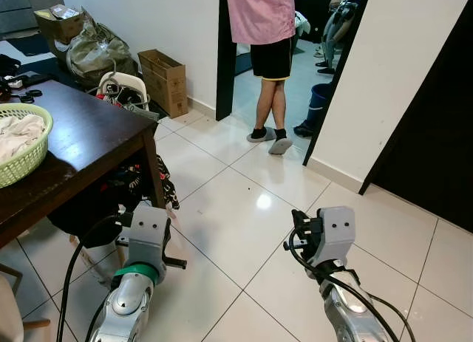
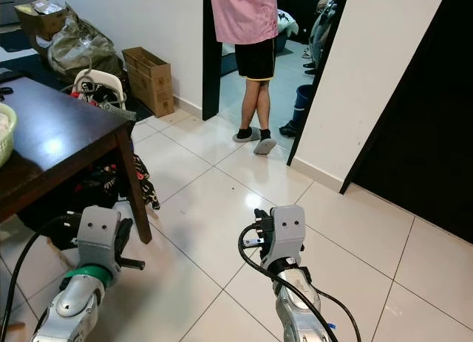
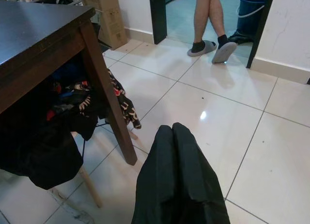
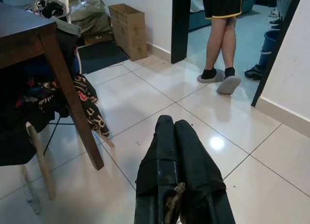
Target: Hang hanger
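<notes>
Left tool [image 3: 173,137] and right tool [image 4: 172,132]: fingers pressed together, empty, over floor beside bench [image 1: 89,135]. No hanger identifiable; locate one first, steering clear of person [image 1: 270,76].

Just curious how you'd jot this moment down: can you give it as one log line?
task: hang hanger | left gripper: shut, empty, over floor | right gripper: shut, empty | table: robot's left | person: in doorway ahead

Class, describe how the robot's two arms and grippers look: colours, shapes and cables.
Both arms are silver with grey boxy wrist housings and looping black cables. The left arm has a green ring below its wrist; the right arm has none. The left gripper and the right gripper each have two long black fingers.
</notes>
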You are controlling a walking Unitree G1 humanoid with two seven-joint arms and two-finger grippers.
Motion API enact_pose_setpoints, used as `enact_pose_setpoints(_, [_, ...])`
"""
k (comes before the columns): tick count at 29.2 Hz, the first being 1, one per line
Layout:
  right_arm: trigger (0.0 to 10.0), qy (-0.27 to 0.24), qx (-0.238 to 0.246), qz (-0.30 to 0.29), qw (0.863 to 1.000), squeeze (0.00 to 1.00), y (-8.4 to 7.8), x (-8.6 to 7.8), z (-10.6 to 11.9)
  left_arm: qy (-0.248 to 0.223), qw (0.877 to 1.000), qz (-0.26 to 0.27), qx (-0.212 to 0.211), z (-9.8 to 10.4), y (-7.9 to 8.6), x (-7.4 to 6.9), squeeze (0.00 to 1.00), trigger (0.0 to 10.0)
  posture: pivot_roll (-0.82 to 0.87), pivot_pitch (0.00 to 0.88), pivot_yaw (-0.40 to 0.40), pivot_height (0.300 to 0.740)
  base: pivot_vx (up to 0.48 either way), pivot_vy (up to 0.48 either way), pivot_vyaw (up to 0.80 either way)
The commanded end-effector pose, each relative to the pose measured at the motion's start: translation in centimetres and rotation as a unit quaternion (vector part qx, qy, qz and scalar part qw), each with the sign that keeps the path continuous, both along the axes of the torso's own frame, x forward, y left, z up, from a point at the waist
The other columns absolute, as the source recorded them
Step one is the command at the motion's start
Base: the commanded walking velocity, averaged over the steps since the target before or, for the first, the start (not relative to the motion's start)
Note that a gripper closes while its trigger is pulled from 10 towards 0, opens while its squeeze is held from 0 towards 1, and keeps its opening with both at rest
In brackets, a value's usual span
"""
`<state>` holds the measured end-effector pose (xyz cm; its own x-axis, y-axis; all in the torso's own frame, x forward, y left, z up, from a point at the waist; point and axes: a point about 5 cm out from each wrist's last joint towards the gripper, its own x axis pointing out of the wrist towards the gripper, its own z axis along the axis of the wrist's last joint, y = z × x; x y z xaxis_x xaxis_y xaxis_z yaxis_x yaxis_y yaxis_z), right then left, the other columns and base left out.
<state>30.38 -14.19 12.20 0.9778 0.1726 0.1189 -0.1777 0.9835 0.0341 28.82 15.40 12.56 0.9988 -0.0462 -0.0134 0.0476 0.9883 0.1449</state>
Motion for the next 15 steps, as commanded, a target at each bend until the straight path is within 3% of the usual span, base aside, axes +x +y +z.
enact_pose_setpoints(1, [10.0, 0.011, 0.002, -0.003, 1.0, 0.0, -0.21, -0.15, -0.55, 0.011, 1.0, 0.002, -0.003, -0.45, 0.11, -0.27, 0.0, 10.0, -0.01, 0.087, 0.036, 0.74, 0.0, 0.0, 0.0])
enact_pose_setpoints(7, [10.0, 0.012, 0.004, -0.003, 1.0, 0.0, -0.18, -0.17, -0.57, 0.013, 1.0, 0.007, -0.009, -0.37, 0.16, -0.23, 0.0, 10.0, -0.01, 0.094, 0.038, 0.74, 0.0, 0.0, 0.0])
enact_pose_setpoints(15, [10.0, 0.028, 0.011, 0.0, 1.0, 0.0, -0.16, -0.24, -0.93, 0.02, 0.999, 0.012, -0.029, -0.24, -0.01, -0.15, 0.0, 10.0, -0.02, 0.099, 0.039, 0.74, 0.0, 0.0, -0.8])
